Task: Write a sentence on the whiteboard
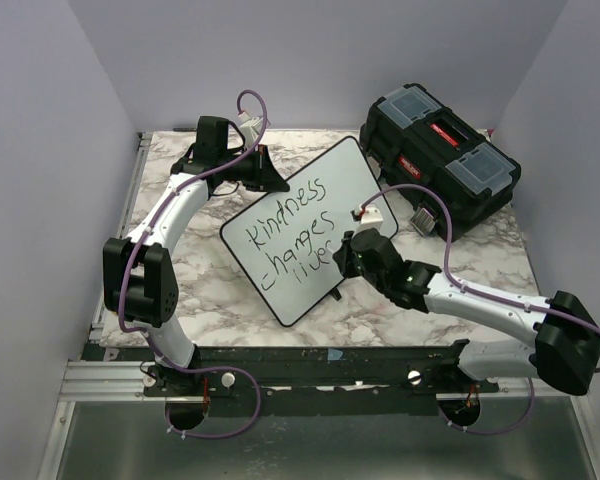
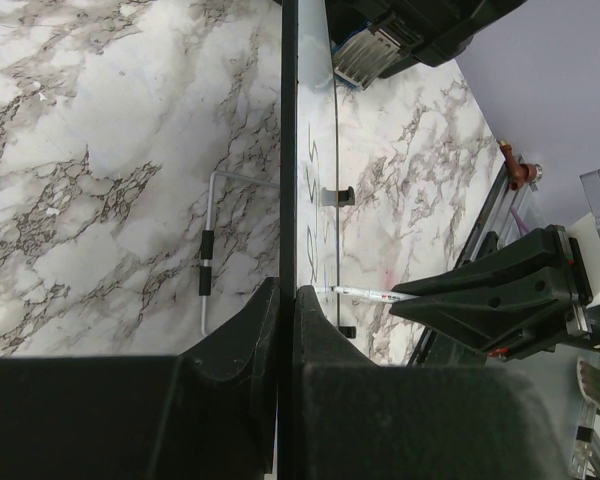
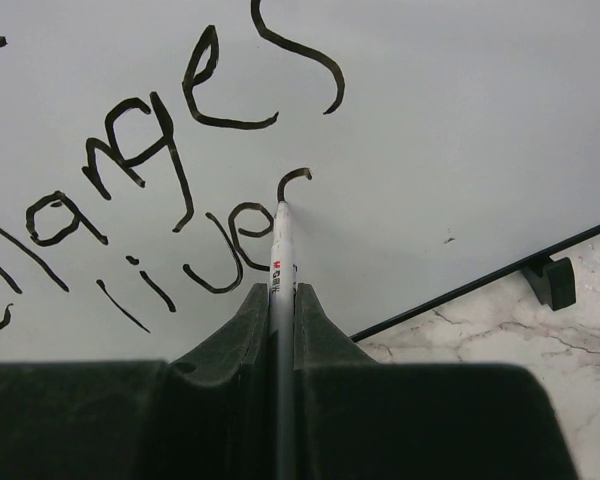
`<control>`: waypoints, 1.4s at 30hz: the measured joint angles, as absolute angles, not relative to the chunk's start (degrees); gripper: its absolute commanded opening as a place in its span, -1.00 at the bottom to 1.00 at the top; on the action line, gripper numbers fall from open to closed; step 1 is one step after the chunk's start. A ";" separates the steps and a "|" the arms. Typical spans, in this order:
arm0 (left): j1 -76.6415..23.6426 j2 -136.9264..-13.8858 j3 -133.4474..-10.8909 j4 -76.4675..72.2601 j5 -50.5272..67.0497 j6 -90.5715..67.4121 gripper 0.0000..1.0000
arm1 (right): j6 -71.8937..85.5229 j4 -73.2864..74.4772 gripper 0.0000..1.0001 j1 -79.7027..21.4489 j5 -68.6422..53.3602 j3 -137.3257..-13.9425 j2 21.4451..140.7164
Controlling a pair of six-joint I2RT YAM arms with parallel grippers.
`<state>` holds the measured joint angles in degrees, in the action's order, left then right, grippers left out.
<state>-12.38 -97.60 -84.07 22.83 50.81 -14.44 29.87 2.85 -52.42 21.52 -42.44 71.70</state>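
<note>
Now right gripper (image 3: 280, 292) is clamping marker (image 3: 281, 235), tip at sentence (image 1: 298, 238) end; left gripper (image 2: 287, 292) is pinching whiteboard (image 2: 289, 150) edge.

The whiteboard (image 1: 355, 185) sits at the middle of the worktop (image 1: 220, 290), set diagonally. The toolbox (image 1: 440, 158) stands behind it to the right. The left tool (image 1: 270, 182) clamps the board's far-left edge. The right tool (image 1: 342, 265), over the near-right part, holds the marker (image 3: 281, 250), tip touching the bottom line of the sentence (image 1: 293, 237).
</note>
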 measured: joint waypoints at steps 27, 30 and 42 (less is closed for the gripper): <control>-12.38 -97.60 -84.07 22.83 50.83 -14.44 -1.00 | 33.04 7.64 -0.99 -52.45 26.17 -40.49 70.78; -12.38 -97.60 -84.05 22.83 50.85 -14.41 -1.00 | 33.06 7.86 -0.99 -52.45 25.71 -39.99 70.37; -12.53 -97.60 -84.07 22.83 50.85 -14.41 -1.00 | 32.88 8.64 -0.99 -52.45 20.56 -39.24 68.64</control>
<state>-12.53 -97.60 -84.07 22.83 50.85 -14.41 32.88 8.64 -52.45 20.56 -39.24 68.64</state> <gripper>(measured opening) 0.066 0.114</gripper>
